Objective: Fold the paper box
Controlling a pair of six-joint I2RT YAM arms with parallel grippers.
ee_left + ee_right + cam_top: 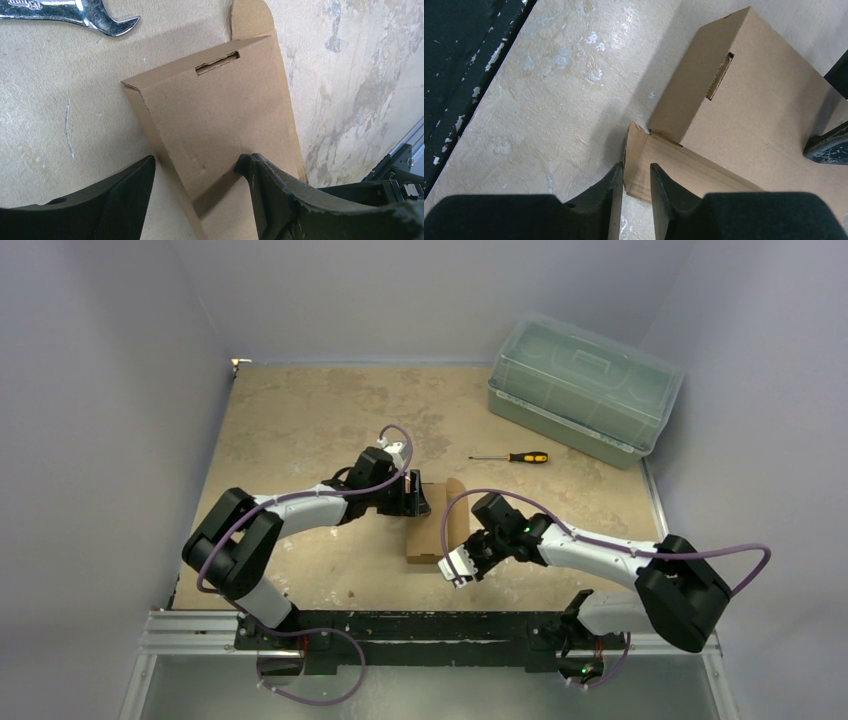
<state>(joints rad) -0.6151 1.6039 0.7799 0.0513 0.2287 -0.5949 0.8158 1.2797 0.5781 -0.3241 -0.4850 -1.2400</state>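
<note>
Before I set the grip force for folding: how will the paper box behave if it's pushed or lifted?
Probably light and easily shoved: the paper box is thin, hollow cardboard. Panels look fairly stiff, but it likely hinges at creases, as the loose side flap suggests. Flat-sided, so rolling seems unlikely.

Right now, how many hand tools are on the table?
2: a screwdriver beyond the cardboard box, and a wrench near the left gripper; others may be hidden.

Paper box [437, 522] centre; screwdriver [512, 457] behind-right; bin [585, 388] beyond, perhaps against wall [720, 340].
</note>
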